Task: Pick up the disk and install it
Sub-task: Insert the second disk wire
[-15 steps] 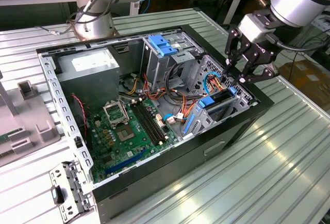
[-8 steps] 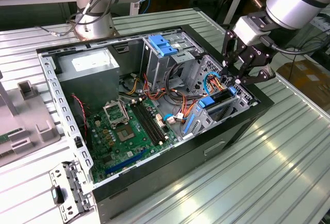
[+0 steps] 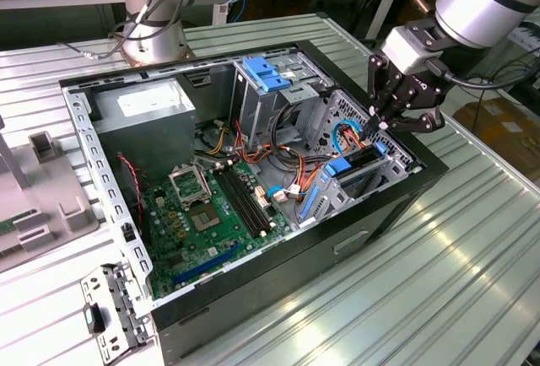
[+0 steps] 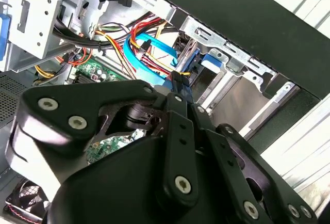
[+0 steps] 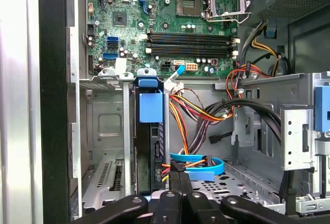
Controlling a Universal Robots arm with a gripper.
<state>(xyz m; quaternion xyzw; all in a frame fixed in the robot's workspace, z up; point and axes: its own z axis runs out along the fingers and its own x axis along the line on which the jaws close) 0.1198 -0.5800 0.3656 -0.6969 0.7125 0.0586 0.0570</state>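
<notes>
End effector (image 3: 386, 121) angled down, fingers apparently together, above seated disk (image 3: 359, 164)

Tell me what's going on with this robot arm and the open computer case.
A robot arm is working inside an open desktop computer case lying on a metal table. Its gripper sits at the drive bay on the exterior view's right, right at the end of the disk. The disk, in its blue carrier, stands on edge in the bay slot, with its blue tab showing in the first wrist view. The jaws look closed together.
</notes>
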